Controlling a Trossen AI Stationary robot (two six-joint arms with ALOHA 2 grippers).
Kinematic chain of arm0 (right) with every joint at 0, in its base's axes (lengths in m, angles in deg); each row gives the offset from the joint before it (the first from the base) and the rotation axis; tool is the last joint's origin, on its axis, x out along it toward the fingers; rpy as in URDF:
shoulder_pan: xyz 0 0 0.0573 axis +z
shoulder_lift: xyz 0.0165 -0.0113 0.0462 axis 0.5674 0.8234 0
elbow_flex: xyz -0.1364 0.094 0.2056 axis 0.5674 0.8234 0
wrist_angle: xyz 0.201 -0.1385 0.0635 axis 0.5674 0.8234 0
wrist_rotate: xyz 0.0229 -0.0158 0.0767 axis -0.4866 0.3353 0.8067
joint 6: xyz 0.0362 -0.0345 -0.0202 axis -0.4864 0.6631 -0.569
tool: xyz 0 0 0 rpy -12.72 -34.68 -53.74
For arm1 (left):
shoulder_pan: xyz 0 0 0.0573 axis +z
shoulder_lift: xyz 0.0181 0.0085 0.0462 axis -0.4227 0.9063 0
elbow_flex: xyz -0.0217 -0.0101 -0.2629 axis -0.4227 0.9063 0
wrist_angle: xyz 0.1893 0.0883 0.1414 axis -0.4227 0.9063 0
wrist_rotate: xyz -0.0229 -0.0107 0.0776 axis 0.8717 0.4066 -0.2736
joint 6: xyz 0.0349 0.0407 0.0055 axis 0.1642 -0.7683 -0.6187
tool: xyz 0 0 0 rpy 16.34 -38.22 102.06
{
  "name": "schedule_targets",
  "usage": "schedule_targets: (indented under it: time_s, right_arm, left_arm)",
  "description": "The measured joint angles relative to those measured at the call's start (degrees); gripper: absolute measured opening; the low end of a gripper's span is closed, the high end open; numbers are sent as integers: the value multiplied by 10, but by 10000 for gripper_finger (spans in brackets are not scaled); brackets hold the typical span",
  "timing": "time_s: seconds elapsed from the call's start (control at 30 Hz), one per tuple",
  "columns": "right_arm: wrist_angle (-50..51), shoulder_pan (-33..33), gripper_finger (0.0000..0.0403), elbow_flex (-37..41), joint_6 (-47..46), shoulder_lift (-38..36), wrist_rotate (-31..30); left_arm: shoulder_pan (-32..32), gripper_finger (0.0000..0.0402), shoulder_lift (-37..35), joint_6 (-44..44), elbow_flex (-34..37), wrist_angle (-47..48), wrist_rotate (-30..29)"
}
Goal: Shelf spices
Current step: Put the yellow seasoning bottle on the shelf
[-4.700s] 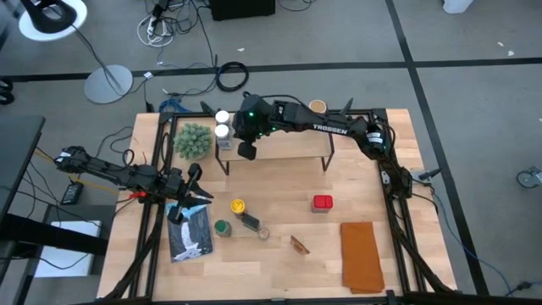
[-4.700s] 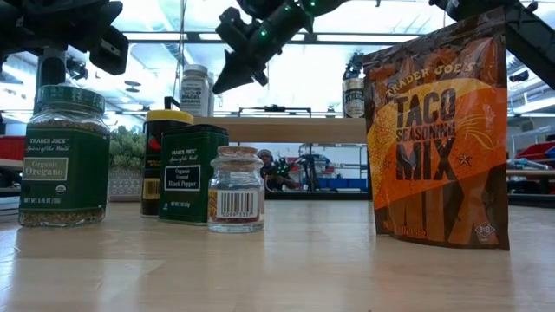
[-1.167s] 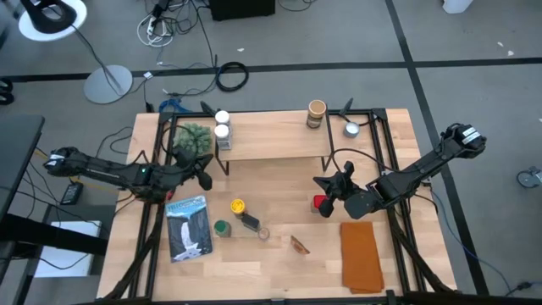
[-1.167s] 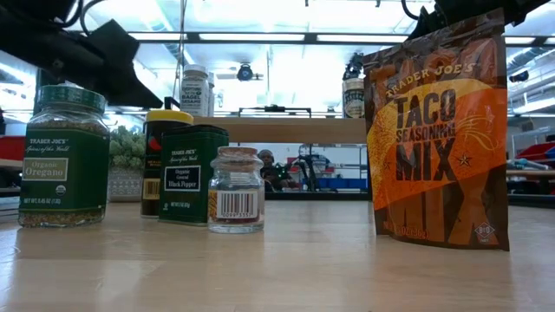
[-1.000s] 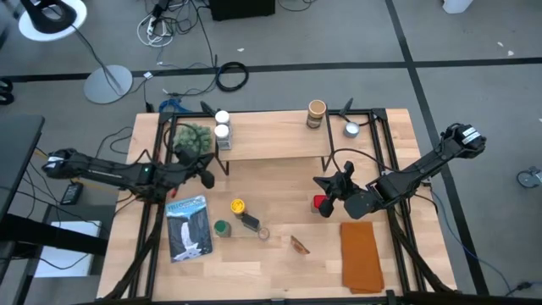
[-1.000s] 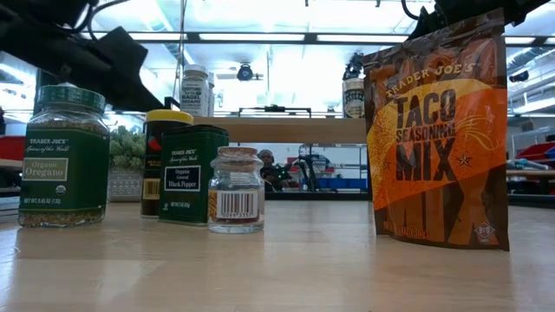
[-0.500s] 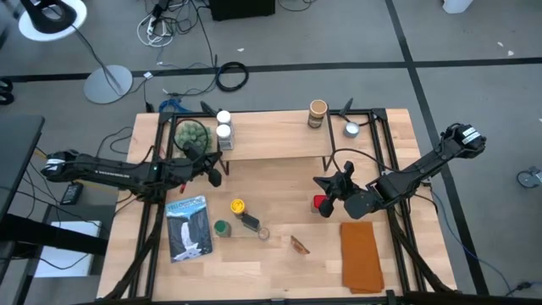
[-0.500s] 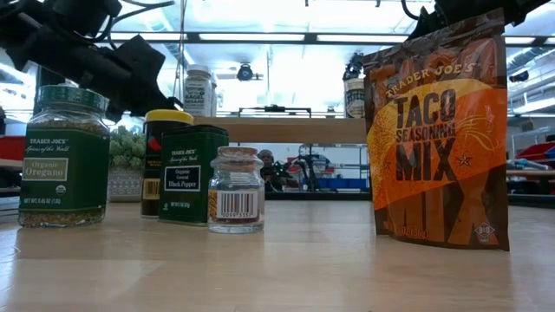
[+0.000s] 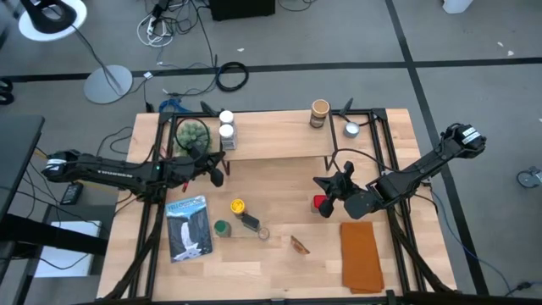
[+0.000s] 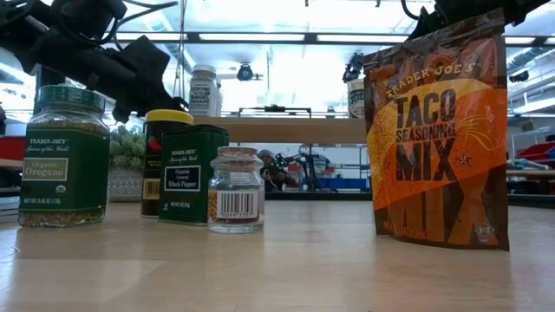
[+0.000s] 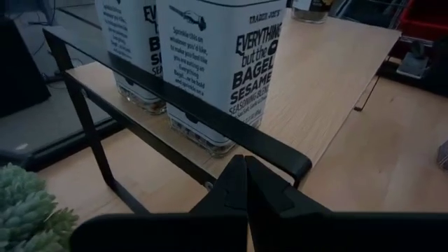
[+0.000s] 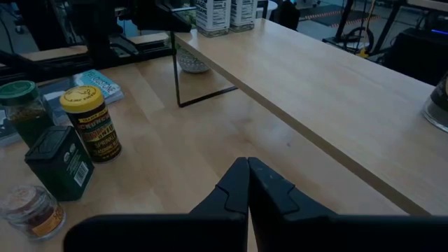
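**Closing in on the shelf's left end, both claws pinched tight and empty**

Looking straight down first: the left gripper (image 9: pixel 213 172) sits at the left end of the shelf (image 9: pixel 275 144), fingers pressed together with nothing between them, just in front of the two white-lidded jars (image 9: pixel 226 124) standing on the plank's left end. The fuzzy green plant ball (image 9: pixel 191 134) is right beside that arm. Over on the plank's right end stands the tan cylinder (image 9: pixel 319 112). The right gripper (image 9: pixel 326 188) waits lower on the table, also pinched together and empty, with the red tin (image 9: pixel 320 202) just beside its tip. Between the two arms, on the tabletop, sit the yellow-lidded jar (image 9: pixel 238 206), the green-lidded jar (image 9: pixel 221 227) and the black box (image 9: pixel 251 223).

From table height: the oregano jar (image 10: pixel 63 156), the yellow-lidded jar, the black pepper tin (image 10: pixel 192 173) and a small clear jar (image 10: pixel 236 189) line up in front, with the taco seasoning pouch (image 10: pixel 437 130) well to their right. The left arm hangs dark above the oregano jar; a white-lidded jar shows on the shelf behind it.

Left wrist camera: closed fingertips (image 11: pixel 238 183) point straight at the shelf's black wire edge, the bagel seasoning jar (image 11: pixel 222 59) just beyond it on the plank.

Right wrist camera: closed fingertips (image 12: pixel 246 183) aim across bare table toward the shelf's front edge, the yellow-lidded jar and black box off to one side, well apart from them.
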Motion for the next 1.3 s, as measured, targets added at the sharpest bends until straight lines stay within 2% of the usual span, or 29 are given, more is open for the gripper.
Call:
schedule_targets:
  time_s: [0.33,0.67,0.83,1.2,1.3]
  right_arm:
    - [1,2,4,0,-3,0,14]
    - [1,2,3,0,-1,0,26]
    - [0,2,7,0,9,0,32]
    - [-2,1,7,0,4,0,67]
    - [-12,-9,8,0,1,0,95]
  left_arm:
    - [0,0,-40,-14,0,31,-15]
    - [-23,0,-139,30,1,162,-28]
    - [-75,0,-164,16,1,166,-31]
    - [-230,0,-164,47,1,149,-136]
    - [-280,0,-154,47,1,124,-169]
